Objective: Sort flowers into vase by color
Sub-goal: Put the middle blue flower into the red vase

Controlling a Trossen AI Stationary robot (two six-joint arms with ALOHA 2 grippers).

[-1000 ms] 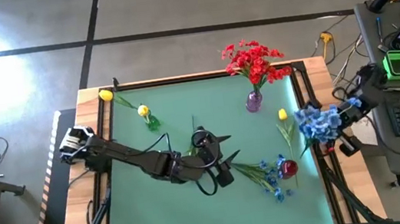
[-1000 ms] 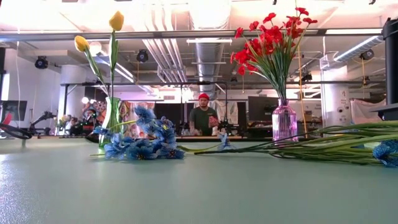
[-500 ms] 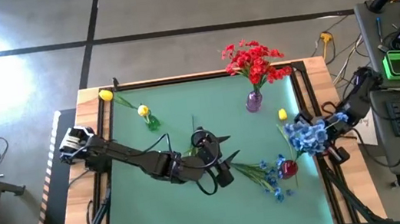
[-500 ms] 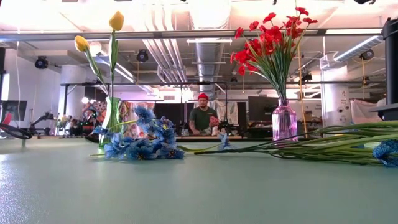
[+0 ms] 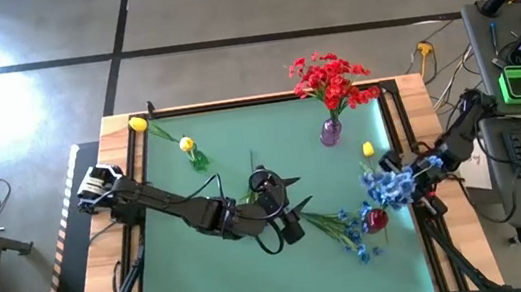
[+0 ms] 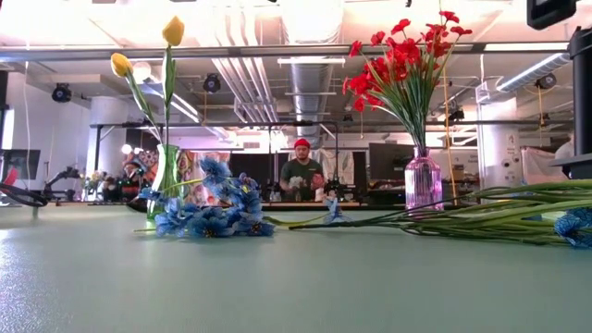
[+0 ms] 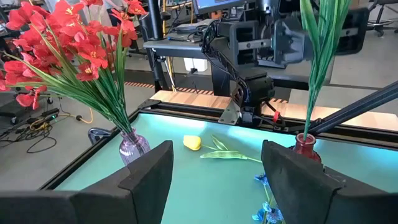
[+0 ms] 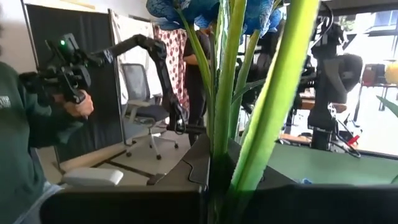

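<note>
My right gripper [image 5: 414, 178] at the table's right edge is shut on a bunch of blue flowers [image 5: 387, 188]. The blooms stand above it [image 8: 205, 9]. The stems run down [image 7: 314, 74] to the mouth of a small dark red vase [image 7: 306, 148]. Near the table's middle my left gripper [image 7: 217, 180] stands open, holding nothing, facing that vase. Red flowers [image 5: 330, 78] stand in a purple vase [image 5: 329, 133], and yellow flowers [image 5: 187, 145] in a green vase [image 5: 199, 160]. My right gripper pinches the bunch's green stems [image 8: 227, 149] between its two fingers, below the blooms. The fingers come roughly level from the table's right side and lie across the stems. The bunch stands upright, its lower ends at the red vase's mouth [image 7: 306, 134].
A loose yellow flower [image 5: 368, 150] lies on the mat between the purple vase and the red one. More blue flowers [image 5: 353, 232] lie on their stems left of the red vase. People show beyond the table [image 6: 302, 174], one at the right wrist view's edge [image 8: 25, 130].
My right gripper has come down and toward the table's left and near edges with the blue bunch, staying shut. The blooms now stand over the mat beside the red vase instead of over the table's right rail.
</note>
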